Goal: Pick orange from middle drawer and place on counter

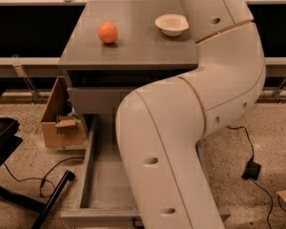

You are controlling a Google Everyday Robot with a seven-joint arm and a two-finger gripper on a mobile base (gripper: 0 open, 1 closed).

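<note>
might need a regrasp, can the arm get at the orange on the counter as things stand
Probably yes: the small round orange fruit sits uncovered on the flat grey counter, apart from the shallow white bowl; the claw is out of view above.

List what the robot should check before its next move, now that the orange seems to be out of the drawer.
1. Orange on the counter: ok. The orange rests on the counter, left of the white bowl and apart from it.
2. Orange safe from the edges: ok. It sits in from the left and front edges.
3. Orange released: ok. Nothing touches it.
4. Gripper in sight: not ok. It is out of the picture, past the top edge where the arm leads.
5. Middle drawer shut: not ok. The middle drawer stands pulled out.
6. Drawer emptied: cannot tell. The arm hides part of it.
</note>
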